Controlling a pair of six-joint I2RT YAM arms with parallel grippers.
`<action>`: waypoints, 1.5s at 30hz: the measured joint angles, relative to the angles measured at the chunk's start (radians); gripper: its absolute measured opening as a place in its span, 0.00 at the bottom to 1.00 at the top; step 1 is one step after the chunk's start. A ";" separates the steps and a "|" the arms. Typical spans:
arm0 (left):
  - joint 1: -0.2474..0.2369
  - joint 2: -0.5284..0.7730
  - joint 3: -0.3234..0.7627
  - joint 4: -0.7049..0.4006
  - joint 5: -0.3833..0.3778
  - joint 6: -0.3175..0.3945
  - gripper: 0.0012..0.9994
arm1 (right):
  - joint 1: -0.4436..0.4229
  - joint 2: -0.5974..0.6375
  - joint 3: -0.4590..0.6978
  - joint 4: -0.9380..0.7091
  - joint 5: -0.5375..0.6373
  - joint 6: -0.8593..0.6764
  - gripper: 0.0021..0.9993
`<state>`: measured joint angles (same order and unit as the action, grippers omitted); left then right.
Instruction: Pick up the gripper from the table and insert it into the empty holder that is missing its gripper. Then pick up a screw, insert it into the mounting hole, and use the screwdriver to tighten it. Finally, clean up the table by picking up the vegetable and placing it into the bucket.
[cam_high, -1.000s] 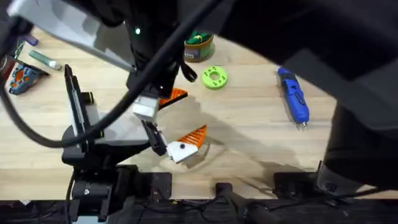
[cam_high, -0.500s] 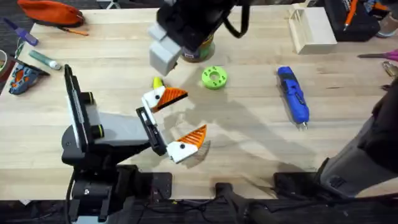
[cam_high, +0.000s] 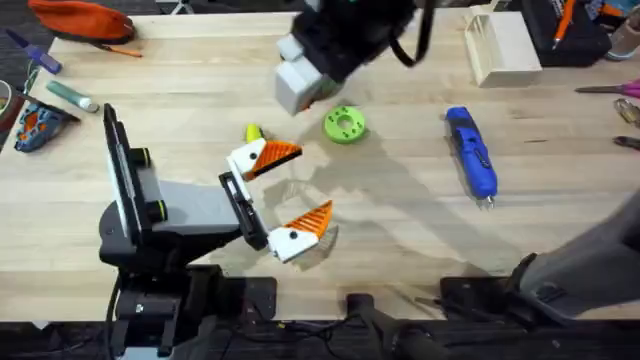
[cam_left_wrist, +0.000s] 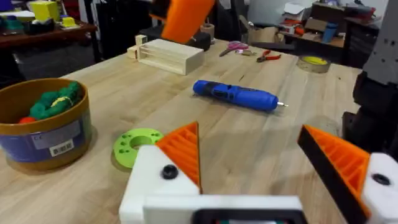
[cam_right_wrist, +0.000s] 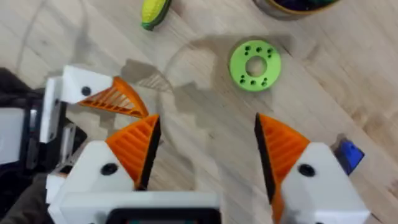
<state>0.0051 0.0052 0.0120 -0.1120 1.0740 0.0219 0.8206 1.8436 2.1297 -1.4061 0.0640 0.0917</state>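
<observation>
My left gripper (cam_high: 310, 182) rests open near the table's middle. Its two white holder blocks (cam_high: 245, 160) each carry an orange ribbed gripper pad (cam_high: 282, 153). My right gripper (cam_right_wrist: 206, 124) hangs open high above the table, looking down on one left holder (cam_right_wrist: 84, 90). The yellow vegetable (cam_high: 253, 133) lies just behind the left gripper. The ochre bucket (cam_left_wrist: 40, 124) stands behind the green ring (cam_high: 345, 125), and in the overhead view the right arm covers most of it. The blue screwdriver (cam_high: 472, 152) lies to the right. The screw is too small to make out.
The raised right arm (cam_high: 350, 40) looms dark over the table's back middle. A wooden box (cam_high: 502, 45) stands at the back right, and an orange pouch (cam_high: 82, 18) with small tools lies at the back left. Bare wood lies between the left gripper and the screwdriver.
The right arm has swung away from over the left gripper toward the back right, uncovering the table. The left arm and the objects have stayed put.
</observation>
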 joint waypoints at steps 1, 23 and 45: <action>0.000 0.000 0.000 0.000 0.000 0.000 0.99 | -0.005 -0.030 -0.054 0.030 0.002 0.011 0.86; 0.000 0.000 0.000 0.000 0.000 0.000 0.99 | -0.383 -0.530 -0.837 0.175 0.121 0.265 0.86; 0.000 0.000 0.000 0.000 0.000 0.000 0.99 | -0.429 -0.527 -0.857 0.179 0.131 0.271 0.86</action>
<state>0.0051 0.0054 0.0120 -0.1120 1.0740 0.0219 0.3916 1.3163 1.2723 -1.2267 0.1947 0.3631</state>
